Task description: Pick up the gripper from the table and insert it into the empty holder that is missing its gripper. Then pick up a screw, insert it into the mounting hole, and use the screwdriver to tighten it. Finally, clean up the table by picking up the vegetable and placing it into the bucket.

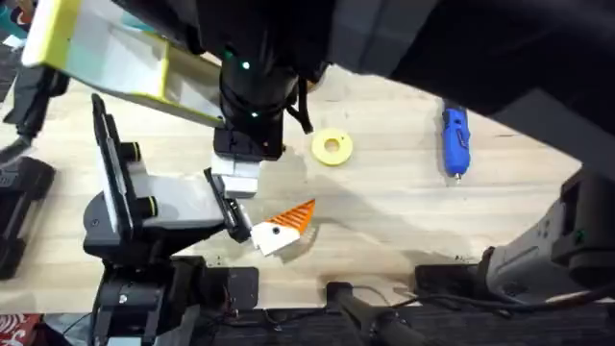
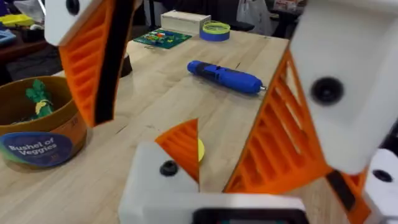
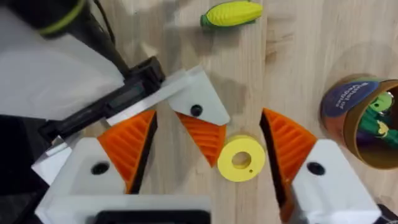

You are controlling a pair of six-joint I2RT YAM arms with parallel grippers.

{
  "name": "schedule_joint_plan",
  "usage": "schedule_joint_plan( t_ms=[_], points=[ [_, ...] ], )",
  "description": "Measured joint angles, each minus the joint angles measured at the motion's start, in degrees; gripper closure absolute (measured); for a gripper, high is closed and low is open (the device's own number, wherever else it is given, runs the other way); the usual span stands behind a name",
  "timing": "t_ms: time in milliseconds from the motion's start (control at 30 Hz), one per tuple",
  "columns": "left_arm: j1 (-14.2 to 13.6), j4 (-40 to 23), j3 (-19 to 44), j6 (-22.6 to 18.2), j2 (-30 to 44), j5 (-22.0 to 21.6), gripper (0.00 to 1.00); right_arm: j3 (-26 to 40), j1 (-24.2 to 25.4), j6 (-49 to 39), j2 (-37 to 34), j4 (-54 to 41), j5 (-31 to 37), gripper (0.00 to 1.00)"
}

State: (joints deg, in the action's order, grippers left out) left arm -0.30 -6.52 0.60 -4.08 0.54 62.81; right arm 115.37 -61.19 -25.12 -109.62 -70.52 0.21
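Spread right gripper (image 3: pixel 205 168) jaws hover over the holder (image 3: pixel 196 106), its orange gripper (image 3: pixel 202 138) seated; screwdriver (image 1: pixel 454 140) lies well beyond, lengthwise away, left gripper (image 2: pixel 205 124) jaws spread too

bucket (image 3: pixel 364 121): cut off at the frame edge beside the yellow ring (image 3: pixel 240 158)
right arm (image 1: pixel 461 38): large dark blur above the screwdriver (image 1: pixel 454 140)
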Motion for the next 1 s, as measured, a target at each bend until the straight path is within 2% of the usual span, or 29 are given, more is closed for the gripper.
schedule_joint_plan(
  t_ms=[400, 567, 733, 1000],
  points=[
    [0.0, 0.0, 0.0, 0.0, 0.0, 0.0, 0.015, 0.0, 0.0, 0.0, 0.4, 0.0, 0.0, 0.005],
    [0.0, 0.0, 0.0, 0.0, 0.0, 0.2, 0.015, 0.0, 0.1, 0.0, 3.0, 0.3, -0.5, 0.004],
    [0.0, 0.0, 0.0, 0.0, 0.0, 0.2, 0.015, 0.0, 3.8, 0.0, 8.9, 0.3, -1.1, 0.004],
    [0.0, -0.1, 0.0, 0.0, 0.0, 0.2, 0.015, 0.0, 9.9, 0.0, 13.1, -0.2, -1.8, 0.004]
  ],
)
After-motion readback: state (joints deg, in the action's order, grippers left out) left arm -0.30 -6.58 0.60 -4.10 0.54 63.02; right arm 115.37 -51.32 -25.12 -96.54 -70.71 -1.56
